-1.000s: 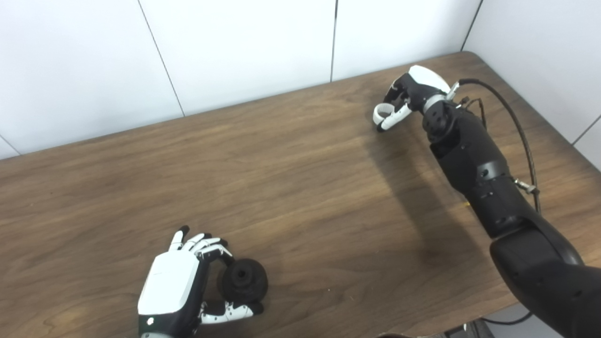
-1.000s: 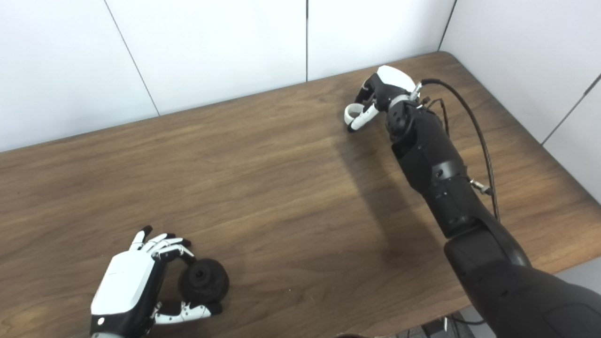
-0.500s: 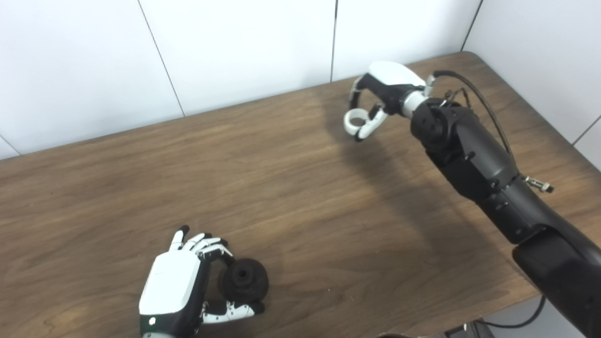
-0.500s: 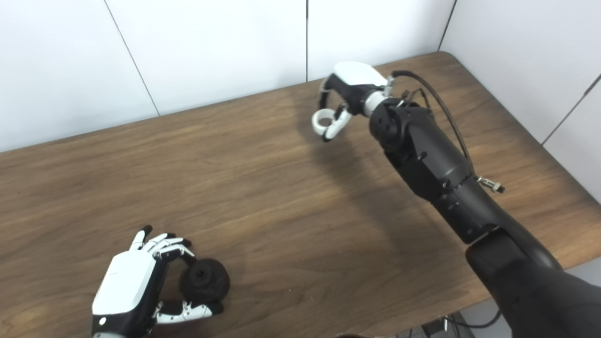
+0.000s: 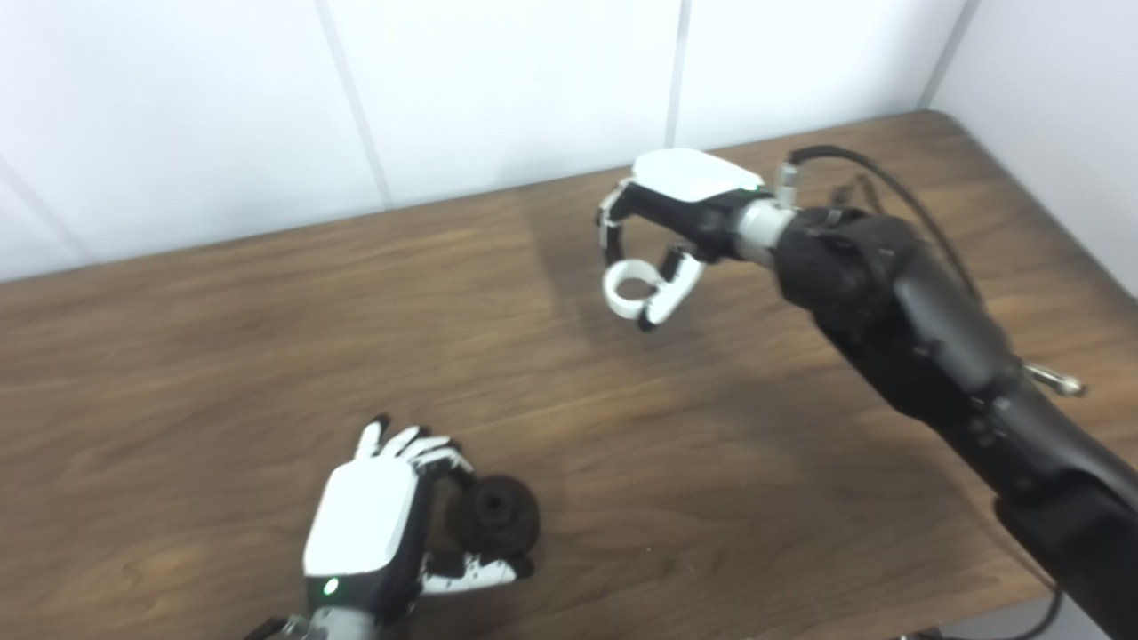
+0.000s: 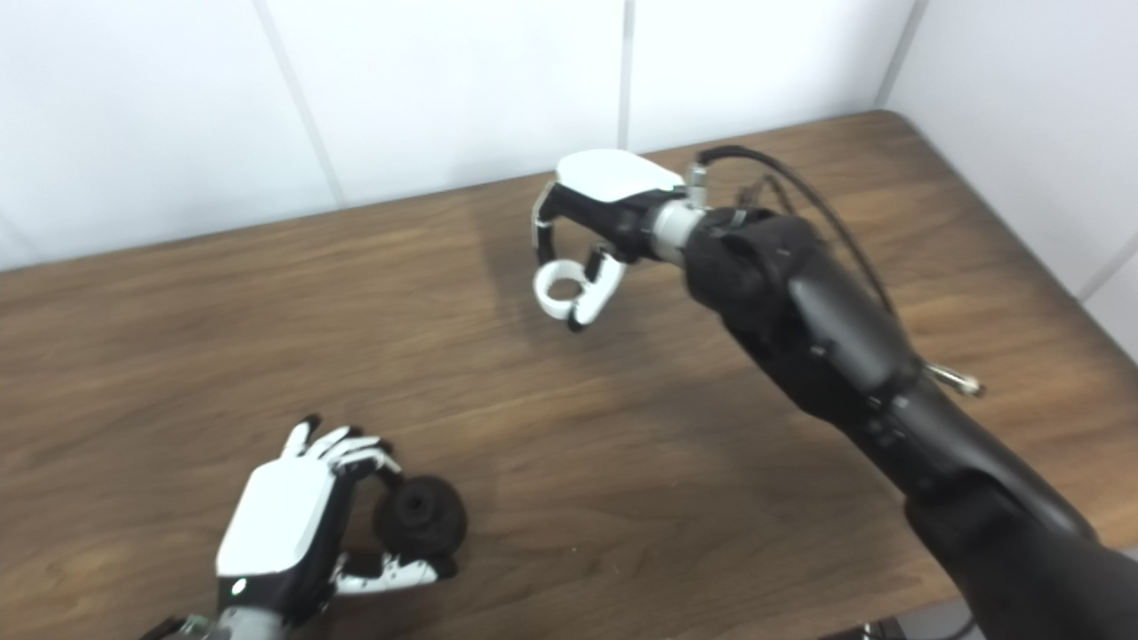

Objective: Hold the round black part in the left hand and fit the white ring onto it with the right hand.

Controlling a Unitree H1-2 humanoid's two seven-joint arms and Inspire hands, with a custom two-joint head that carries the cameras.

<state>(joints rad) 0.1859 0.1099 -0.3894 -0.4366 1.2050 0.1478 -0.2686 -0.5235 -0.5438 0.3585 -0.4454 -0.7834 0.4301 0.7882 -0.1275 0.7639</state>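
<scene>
Right hand point(image 5: 662, 240) has swung in from the far corner, white ring point(image 5: 627, 292) pinched in its fingers!
Down near the front edge, left hand point(image 5: 373, 524) grips the round black part point(image 5: 495, 516), seemingly resting on the table point(image 5: 222, 356).

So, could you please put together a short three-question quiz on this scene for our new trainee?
1. True or false: the white ring already sits on the round black part.
2. Which hand holds the white ring? A) the left hand B) the right hand C) neither; it lies on the table
3. Fill in: the round black part is held near the table's ____ edge, beside the left hand's fingers.

Key
1. False: the ring is held up apart from the black part, farther back and to the right.
2. B.
3. Near (front).
</scene>
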